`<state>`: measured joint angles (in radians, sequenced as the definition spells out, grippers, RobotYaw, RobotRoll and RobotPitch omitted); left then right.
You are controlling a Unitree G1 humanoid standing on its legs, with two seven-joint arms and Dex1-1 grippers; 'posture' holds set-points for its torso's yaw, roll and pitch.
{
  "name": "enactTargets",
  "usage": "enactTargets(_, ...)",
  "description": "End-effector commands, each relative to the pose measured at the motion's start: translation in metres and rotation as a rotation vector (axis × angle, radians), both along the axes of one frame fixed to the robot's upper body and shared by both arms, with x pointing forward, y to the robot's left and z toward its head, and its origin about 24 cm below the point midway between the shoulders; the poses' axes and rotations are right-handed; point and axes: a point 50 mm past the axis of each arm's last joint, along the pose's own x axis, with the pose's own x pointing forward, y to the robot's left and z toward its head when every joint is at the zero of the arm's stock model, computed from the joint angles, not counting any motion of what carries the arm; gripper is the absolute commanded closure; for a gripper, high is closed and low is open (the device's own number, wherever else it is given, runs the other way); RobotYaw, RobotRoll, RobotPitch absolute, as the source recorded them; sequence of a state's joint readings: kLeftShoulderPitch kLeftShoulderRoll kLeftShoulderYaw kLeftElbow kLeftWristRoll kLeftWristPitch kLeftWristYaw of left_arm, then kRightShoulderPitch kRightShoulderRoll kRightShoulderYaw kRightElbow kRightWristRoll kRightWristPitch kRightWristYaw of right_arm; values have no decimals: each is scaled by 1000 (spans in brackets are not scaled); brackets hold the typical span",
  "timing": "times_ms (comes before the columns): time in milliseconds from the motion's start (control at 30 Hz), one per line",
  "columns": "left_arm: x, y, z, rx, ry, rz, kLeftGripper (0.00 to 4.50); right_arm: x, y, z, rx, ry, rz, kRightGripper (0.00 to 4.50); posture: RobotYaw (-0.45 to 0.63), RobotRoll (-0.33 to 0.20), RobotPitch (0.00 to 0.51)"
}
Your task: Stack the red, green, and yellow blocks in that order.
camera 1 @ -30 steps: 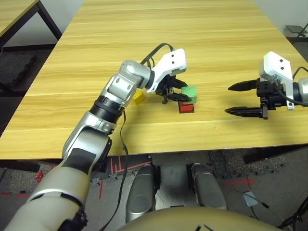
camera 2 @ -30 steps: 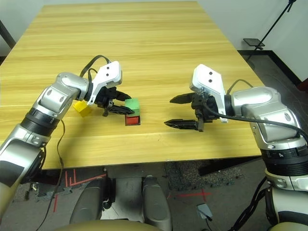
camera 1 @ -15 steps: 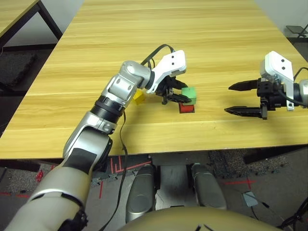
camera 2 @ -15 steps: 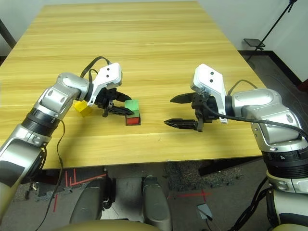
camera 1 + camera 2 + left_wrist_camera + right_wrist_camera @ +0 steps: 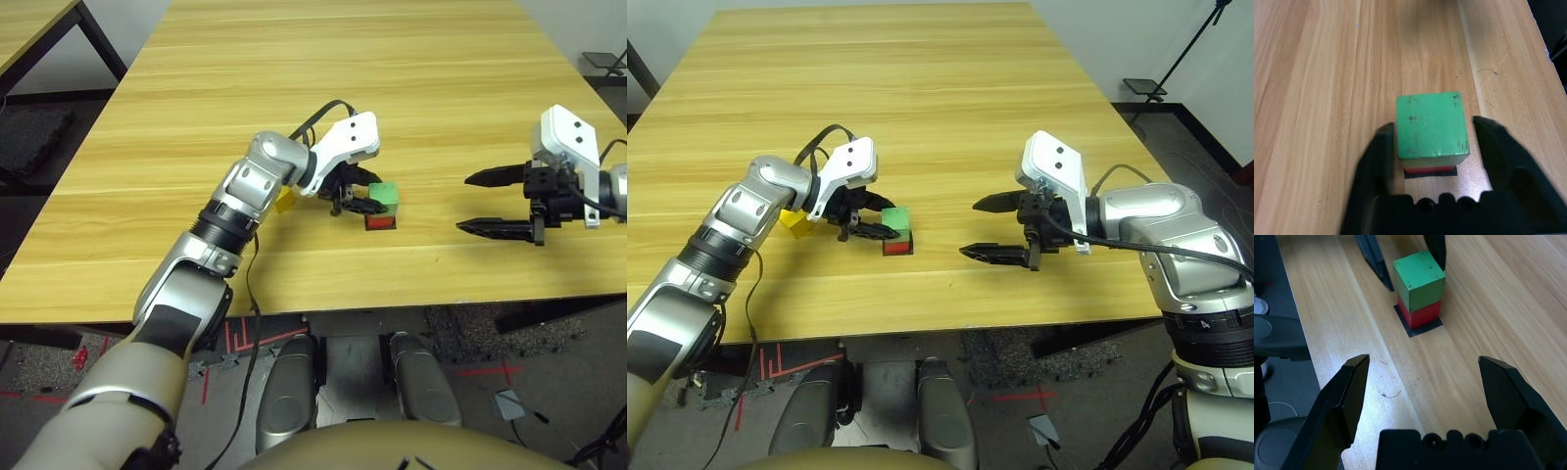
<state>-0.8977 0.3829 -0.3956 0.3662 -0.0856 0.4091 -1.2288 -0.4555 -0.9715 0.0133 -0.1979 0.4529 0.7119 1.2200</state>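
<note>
The green block (image 5: 1431, 125) sits on top of the red block (image 5: 1420, 313), which rests on a flat black square patch (image 5: 1406, 329) near the table's front middle. My left gripper (image 5: 884, 219) is open, and its fingers (image 5: 1382, 152) straddle the green block with small gaps on either side. The yellow block (image 5: 795, 222) lies on the table to the left of the stack, partly hidden behind my left forearm. My right gripper (image 5: 465, 203) hovers open to the right of the stack, with nothing between its fingers.
The wooden table (image 5: 343, 78) stretches wide behind the stack. Its front edge (image 5: 392, 299) runs close below the blocks. A black cable (image 5: 318, 106) loops over my left wrist.
My left gripper has opened off the green block, which now rests on the red one. The right arm has stayed put.
</note>
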Motion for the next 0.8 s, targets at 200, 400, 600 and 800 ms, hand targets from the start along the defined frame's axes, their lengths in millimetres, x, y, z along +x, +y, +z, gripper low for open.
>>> enactTargets(200, -3, 6, 5, -2, -26, 30, 32, -1, 0, 3, -2, -6, 9, 0, 29, -36, 112)
enactTargets(400, -14, 41, 28, -1, -21, 289, 32, 1, 0, 4, 5, -9, 16, 0, 47, -34, 107)
enactTargets(600, -31, 88, 21, 85, 0, 600, 32, 3, 3, 3, 18, -5, 25, 0, 75, -38, 103)
enactTargets(800, -40, 109, -4, 155, 8, 755, 32, 7, 6, 3, 28, -3, 44, 0, 92, -43, 103)
